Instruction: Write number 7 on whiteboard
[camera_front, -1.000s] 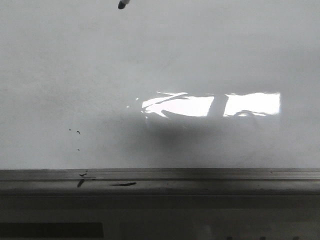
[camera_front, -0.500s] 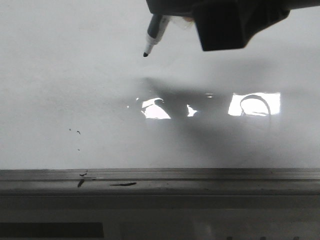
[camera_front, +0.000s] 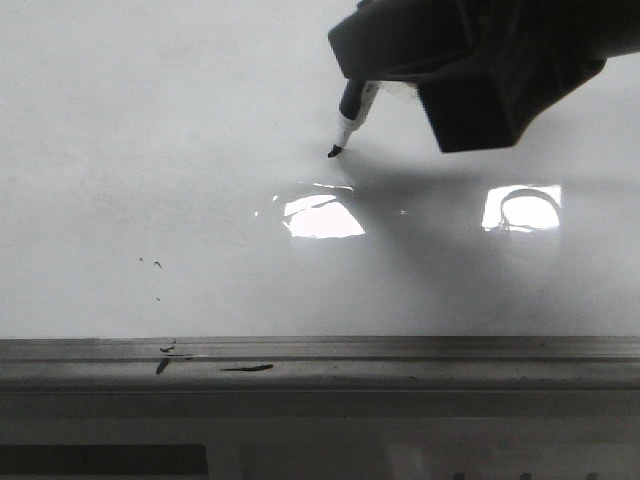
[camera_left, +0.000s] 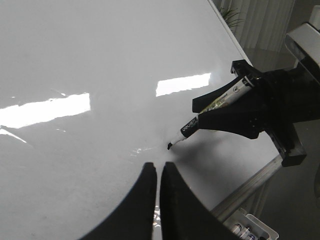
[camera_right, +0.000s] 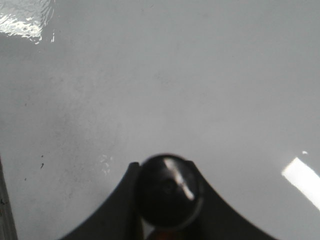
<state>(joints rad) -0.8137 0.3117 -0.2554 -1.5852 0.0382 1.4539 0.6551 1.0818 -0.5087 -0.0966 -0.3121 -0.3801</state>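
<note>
glossy white, the whiteboard (camera_front: 150, 150) fills nearly the whole front view and stands upright like a wall, its grey rail (camera_front: 400, 350) running across at 6 o'clock. it is bare so a stroke can go anywhere; no 7 shows on it in any view, only a few tiny black specks (camera_front: 157, 265) near 8 o'clock and smudges on the rail, so i judge the writing has not begun.

next in size, the right end effector (camera_front: 375, 75) comes in from 1 o'clock in the front view, dark and bulky, clamped tight around a marker (camera_left: 215, 107). the marker is held slanted, not upright, probably so the tip stays visible and drags cleanly. its black tip (camera_front: 334, 152) points toward 7 o'clock and sits at or just off the surface, a little above the bright reflection (camera_front: 320, 215); whether it truly touches i cannot tell. the right wrist view looks straight down the marker's rounded butt end (camera_right: 169, 189), which confirms the grip around the barrel.

the left end effector (camera_left: 157, 172) hovers near the tip, its two fingers (camera_left: 142, 200) pressed almost together with only a slit between, holding nothing. it seems parked there merely to watch.

smallest, a tray (camera_left: 252, 230) with spare pens sits past the rail in the left wrist view.
</note>
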